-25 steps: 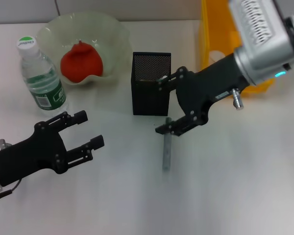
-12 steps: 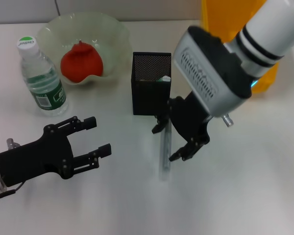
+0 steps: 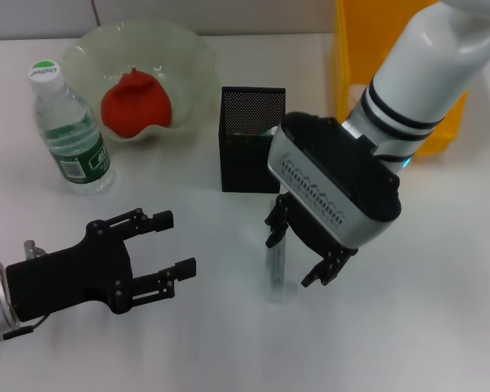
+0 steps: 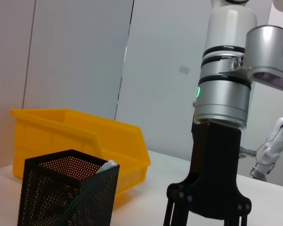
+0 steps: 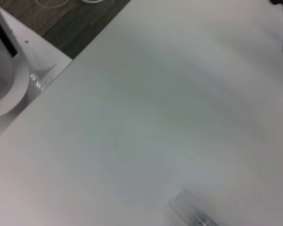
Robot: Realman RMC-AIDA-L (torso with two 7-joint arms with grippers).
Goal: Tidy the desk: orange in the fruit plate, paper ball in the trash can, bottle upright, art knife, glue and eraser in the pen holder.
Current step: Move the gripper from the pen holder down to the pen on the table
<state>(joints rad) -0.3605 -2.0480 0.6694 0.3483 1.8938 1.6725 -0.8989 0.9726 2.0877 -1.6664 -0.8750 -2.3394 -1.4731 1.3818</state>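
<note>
- You have one bottle [image 3: 68, 128] upright, one orange [image 3: 135, 104] in the fruit plate [image 3: 188, 57], and one pen holder [image 3: 251, 140].
- One art knife [image 3: 275, 265] lies flat, at 6 o'clock of the holder.
- Right gripper [image 3: 300, 257]: spread wide, empty, astride the knife.
- Left gripper [image 3: 171, 245]: open, empty, at 9 o'clock of the knife.

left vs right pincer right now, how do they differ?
The left pincer hangs over bare table, level, nothing between its open fingers. The right pincer points down, open, astride the art knife lying before the pen holder. Both are black, neither holding anything.
</note>
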